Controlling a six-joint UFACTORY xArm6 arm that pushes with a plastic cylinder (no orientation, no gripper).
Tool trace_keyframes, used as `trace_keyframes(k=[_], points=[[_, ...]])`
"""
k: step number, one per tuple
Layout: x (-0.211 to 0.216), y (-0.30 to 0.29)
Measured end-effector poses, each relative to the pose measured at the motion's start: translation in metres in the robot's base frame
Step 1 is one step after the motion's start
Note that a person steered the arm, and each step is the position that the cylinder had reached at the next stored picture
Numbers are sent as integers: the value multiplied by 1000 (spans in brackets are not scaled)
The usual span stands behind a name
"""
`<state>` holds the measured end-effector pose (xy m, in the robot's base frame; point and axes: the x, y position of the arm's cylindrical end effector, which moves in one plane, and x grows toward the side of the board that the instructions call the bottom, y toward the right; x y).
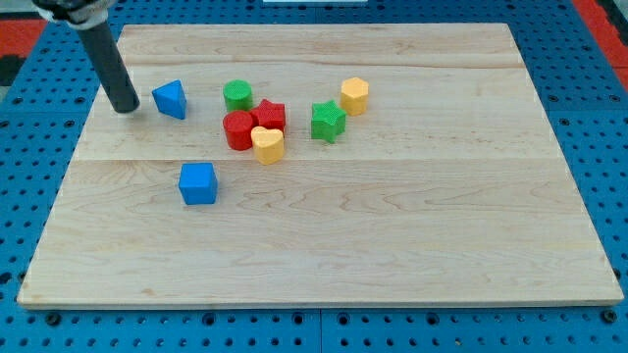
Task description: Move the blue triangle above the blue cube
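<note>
The blue triangle (171,99) lies on the wooden board at the view's upper left. The blue cube (198,183) sits below it and slightly to the right, well apart from it. My tip (127,109) rests on the board just left of the blue triangle, with a small gap between them. The dark rod rises from there toward the view's top left corner.
A cluster stands right of the triangle: a green cylinder (237,95), a red cylinder (238,129), a red star (269,116) and a yellow heart (267,144). Further right are a green star (328,121) and a yellow hexagon (354,96). The board's left edge (61,186) is near.
</note>
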<state>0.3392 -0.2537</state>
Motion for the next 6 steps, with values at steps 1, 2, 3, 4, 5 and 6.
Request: trace_keyframes(k=[1,2,3,4,5,6], points=[[-36,-18],[-35,24],[-16,55],[1,79],[34,84],[29,84]])
